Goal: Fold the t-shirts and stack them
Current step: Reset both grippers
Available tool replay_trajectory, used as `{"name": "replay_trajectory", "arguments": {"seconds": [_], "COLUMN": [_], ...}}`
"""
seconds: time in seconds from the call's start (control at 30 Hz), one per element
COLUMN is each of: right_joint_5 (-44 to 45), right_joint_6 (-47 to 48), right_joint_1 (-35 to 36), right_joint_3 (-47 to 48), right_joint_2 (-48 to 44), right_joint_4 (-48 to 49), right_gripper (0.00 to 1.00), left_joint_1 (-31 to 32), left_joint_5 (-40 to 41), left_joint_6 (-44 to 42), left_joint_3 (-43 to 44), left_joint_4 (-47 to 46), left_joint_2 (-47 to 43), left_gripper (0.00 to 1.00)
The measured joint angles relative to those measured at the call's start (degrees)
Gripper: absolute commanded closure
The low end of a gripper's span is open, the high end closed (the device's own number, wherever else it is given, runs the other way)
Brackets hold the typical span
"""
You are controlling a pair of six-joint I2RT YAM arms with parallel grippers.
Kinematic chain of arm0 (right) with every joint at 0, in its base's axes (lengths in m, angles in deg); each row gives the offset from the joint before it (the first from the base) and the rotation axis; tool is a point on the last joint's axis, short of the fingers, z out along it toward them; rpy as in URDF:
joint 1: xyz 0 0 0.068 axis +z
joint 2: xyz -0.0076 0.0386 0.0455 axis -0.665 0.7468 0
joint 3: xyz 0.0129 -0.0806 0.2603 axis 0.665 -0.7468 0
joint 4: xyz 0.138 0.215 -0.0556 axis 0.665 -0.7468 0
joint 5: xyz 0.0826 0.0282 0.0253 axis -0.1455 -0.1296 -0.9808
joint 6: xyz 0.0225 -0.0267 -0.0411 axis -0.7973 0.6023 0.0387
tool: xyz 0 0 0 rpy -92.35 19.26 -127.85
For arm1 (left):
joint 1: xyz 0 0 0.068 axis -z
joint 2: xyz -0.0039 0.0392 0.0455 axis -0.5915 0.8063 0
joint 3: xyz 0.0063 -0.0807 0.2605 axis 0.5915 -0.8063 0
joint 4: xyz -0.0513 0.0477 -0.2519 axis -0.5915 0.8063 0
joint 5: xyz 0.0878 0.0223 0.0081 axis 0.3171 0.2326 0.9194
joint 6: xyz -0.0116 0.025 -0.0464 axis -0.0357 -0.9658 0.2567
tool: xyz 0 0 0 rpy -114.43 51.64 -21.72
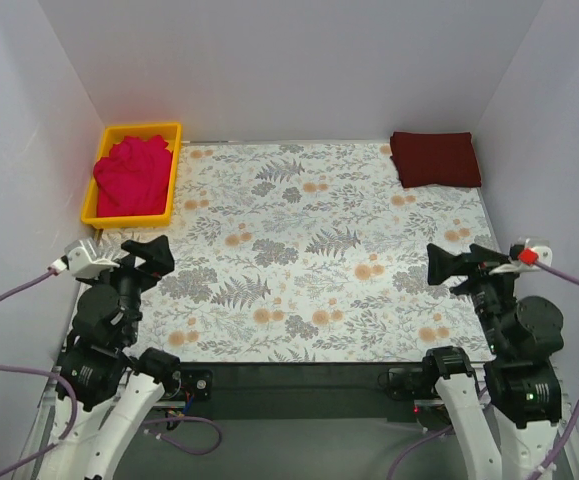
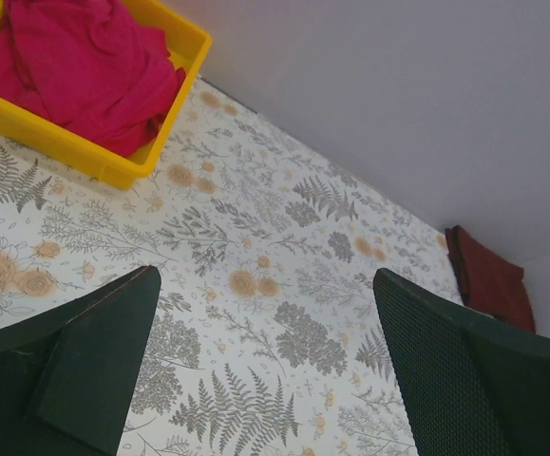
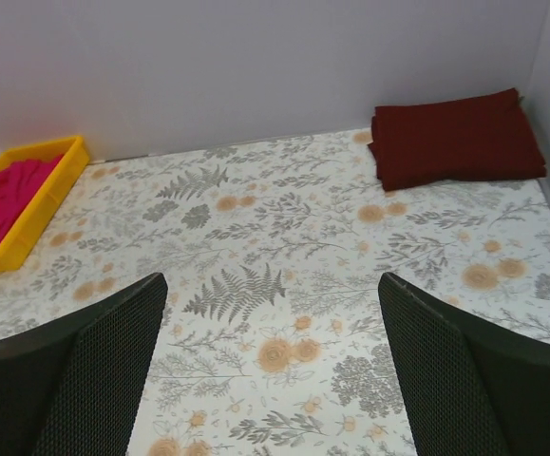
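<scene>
We are seeing the pinkish-red t-shirt (image 1: 129,175) lying bunched inside the yellow bin (image 1: 174,170) and the maroon t-shirt (image 1: 434,158) lying folded well apart from that bin, across the table (image 1: 299,250). The left gripper (image 1: 154,258) and right gripper (image 1: 437,266) are hanging released, grasping nothing.

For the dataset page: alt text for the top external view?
Overhead view of a floral-patterned table: a crumpled pinkish-red t-shirt fills a yellow bin at back left, a folded maroon t-shirt lies at back right. The left gripper and right gripper hover open and empty near the front.
</scene>
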Motion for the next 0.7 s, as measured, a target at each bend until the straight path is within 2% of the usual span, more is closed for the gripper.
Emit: {"name": "replay_trajectory", "arguments": {"seconds": [0.13, 0.23, 0.37, 0.7], "right_joint_5": [7.1, 9.4, 11.1, 11.1], "right_joint_6": [2.6, 4.1, 5.1, 5.6], "right_joint_1": [2.4, 2.5, 2.5, 2.5], "right_joint_3": [-3.3, -4.3, -4.7, -6.2], "right_joint_2": [-12.4, -17.3, -17.0, -16.5], "right_joint_4": [-4.2, -4.6, -4.9, -5.1], "right_gripper": [0.02, 0.02, 0.02, 0.02], "left_joint_1": [0.0, 0.0, 0.0, 0.0], "left_joint_5": [0.2, 0.1, 0.1, 0.1], "left_joint_6": [0.9, 1.0, 1.0, 1.0], "left_joint_3": [0.4, 0.4, 0.4, 0.4], "left_joint_4": [2.9, 3.6, 3.6, 4.8], "left_joint_2": [-7.4, -11.8, -14.6, -14.0], "left_gripper": [0.05, 0.05, 0.05, 0.05]}}
